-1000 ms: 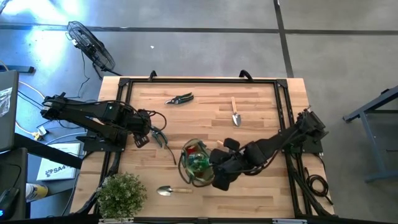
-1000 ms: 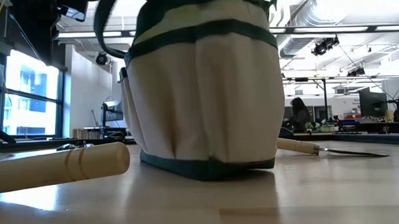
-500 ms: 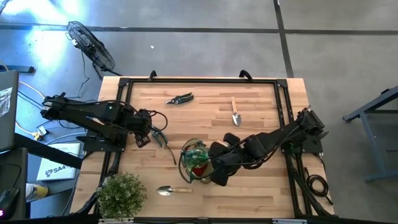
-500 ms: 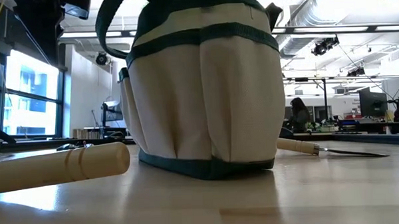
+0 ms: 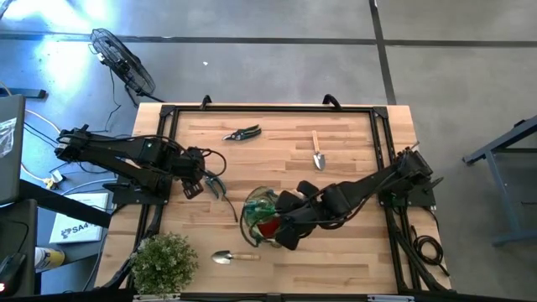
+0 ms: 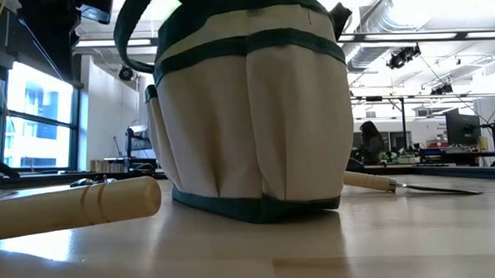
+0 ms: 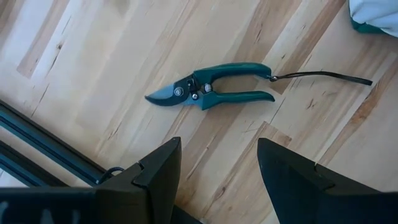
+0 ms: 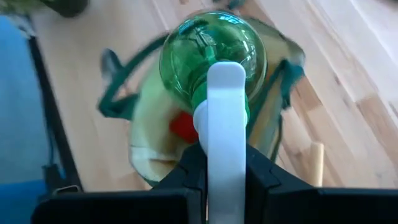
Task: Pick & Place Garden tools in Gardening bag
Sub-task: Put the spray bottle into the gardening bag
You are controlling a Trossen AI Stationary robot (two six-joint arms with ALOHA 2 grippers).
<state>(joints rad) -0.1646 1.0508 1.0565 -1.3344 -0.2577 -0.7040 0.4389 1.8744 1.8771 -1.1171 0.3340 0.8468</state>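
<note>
Surface: a pale wooden-plank table (image 5: 352, 252) with a dark frame is carrying the whole set, standing on a grey concrete floor.

Gardening bag (image 5: 262, 220): sitting upright near the table's middle, toward the front edge; something red is showing inside it. In the low view it is filling the centre as a tan wall with dark green trim.

Right gripper (image 8: 226, 163): hanging over the bag's open mouth, fingers pinching the white neck of a green-and-white piece (image 8: 214, 57) whose round green end is pointing down at the opening.

Left gripper (image 7: 217, 163): hovering at the table's left side, fingers spread and holding nothing, over green-handled pruning shears (image 7: 211, 91) lying flat with a dark cord trailing from them.

Other tools lying on the planks: a second pair of shears (image 5: 242, 132) near the far edge, a wooden-handled trowel (image 5: 318, 153) right of centre, another trowel (image 5: 233, 257) in front of the bag.

Also: a bushy plant (image 5: 164, 262) at the front left corner; a floor fan (image 5: 122, 62) beyond the far left corner.

Room, low view: tall windows at left, ceiling ducts and distant workbenches at right.
</note>
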